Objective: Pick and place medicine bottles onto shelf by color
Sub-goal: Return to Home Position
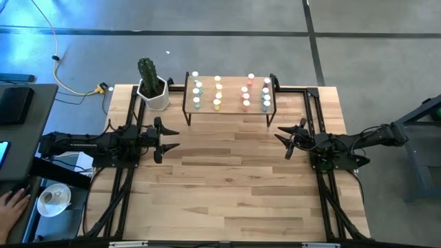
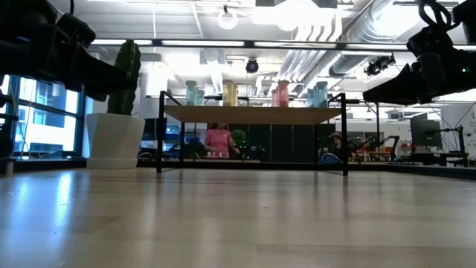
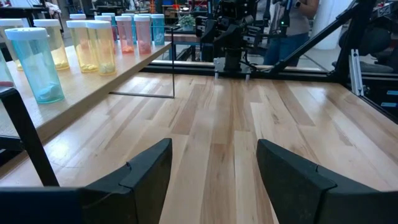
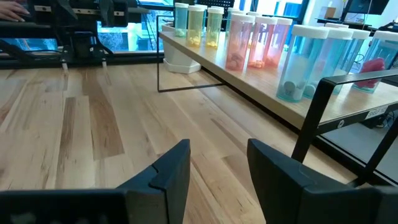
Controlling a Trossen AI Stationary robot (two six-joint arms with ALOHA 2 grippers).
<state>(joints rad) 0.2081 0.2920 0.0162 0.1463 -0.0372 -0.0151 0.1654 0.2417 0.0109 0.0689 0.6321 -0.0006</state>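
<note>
A: Where are the medicine bottles (image 1: 218, 95) now?
B: All that I can see stand on the shelf (image 1: 231, 96), in four colour groups: greenish at the shelf's left end, then yellow, then pink, and pale blue at its right end. I find no bottle on the desk (image 1: 234, 186) in front of the shelf.
A: And the two tools?
B: The left tool (image 1: 172, 138) hovers in front of the shelf's left end and the right tool (image 1: 282, 141) in front of its right end, both apart from it. Each one is released: its wrist view shows an open gap and nothing inside.
A: So the sorting looks finished?
B: I judge so; only the retreat of the arms is left.
A: What can go wrong then?
B: The danger is the shelf itself. If an arm swings toward it instead of away, the tool can hit the shelf and shake it. The bottles are tall and close together, so one that falls can push its neighbours and mix the colours. The white pot with the cactus (image 1: 153, 93), just beside the shelf's left end, is also near the left arm's way
</note>
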